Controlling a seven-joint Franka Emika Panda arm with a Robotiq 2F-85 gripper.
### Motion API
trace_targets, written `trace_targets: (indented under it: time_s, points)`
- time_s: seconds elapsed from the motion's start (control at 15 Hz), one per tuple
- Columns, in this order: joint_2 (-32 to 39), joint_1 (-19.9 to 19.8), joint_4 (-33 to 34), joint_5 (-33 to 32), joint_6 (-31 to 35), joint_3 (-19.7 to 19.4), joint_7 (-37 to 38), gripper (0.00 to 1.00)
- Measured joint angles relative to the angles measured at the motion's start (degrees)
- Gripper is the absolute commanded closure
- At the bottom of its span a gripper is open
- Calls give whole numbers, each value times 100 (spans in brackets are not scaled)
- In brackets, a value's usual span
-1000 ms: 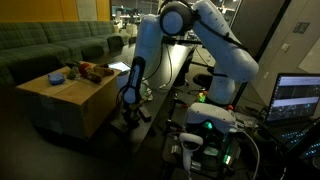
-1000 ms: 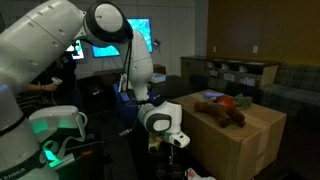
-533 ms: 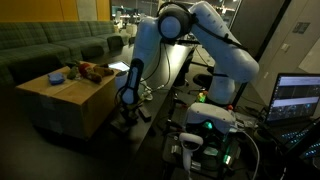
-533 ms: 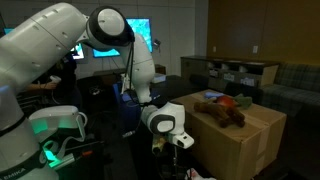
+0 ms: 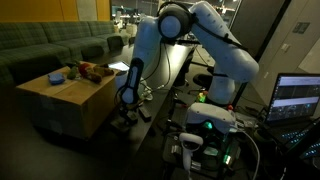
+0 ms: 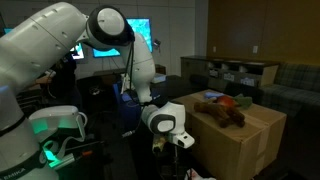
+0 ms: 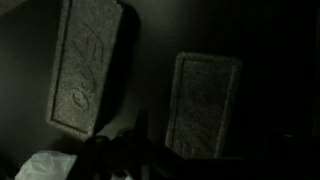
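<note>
A white robot arm (image 5: 215,45) bends down from its stand so that its robot pincer (image 5: 129,110) hangs low near the dark table top. The pincer is just beside the side wall of a large brown cardboard box (image 5: 62,100) and appears apart from it. Compared with a second earlier, the arm has barely shifted: its upper joint has leaned a little, and the wrist has kept its low place by the box. In the wrist view the pincer stands wide, and two grey textured bricks lie apart on the table with only darkness between them. Nothing is gripped, so the work in hand is at an empty-handed point. A pale crumpled shape (image 7: 40,168) shows at that view's lower corner, too dim to identify. On the box top, well above the pincer, lies a brown plush toy (image 6: 222,112). The box's upright edge is the nearest obstacle, and the arm's own base (image 5: 205,125) crowds the opposite side. Open room lies upward and along the table top beside the box. A green sofa (image 5: 45,45) stands well behind.
</note>
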Motion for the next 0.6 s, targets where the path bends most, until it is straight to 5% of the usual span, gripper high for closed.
trace_targets:
  time_s: [0.6]
  points:
    - [-973, -497, -611, 14, 148, 610, -298, 0]
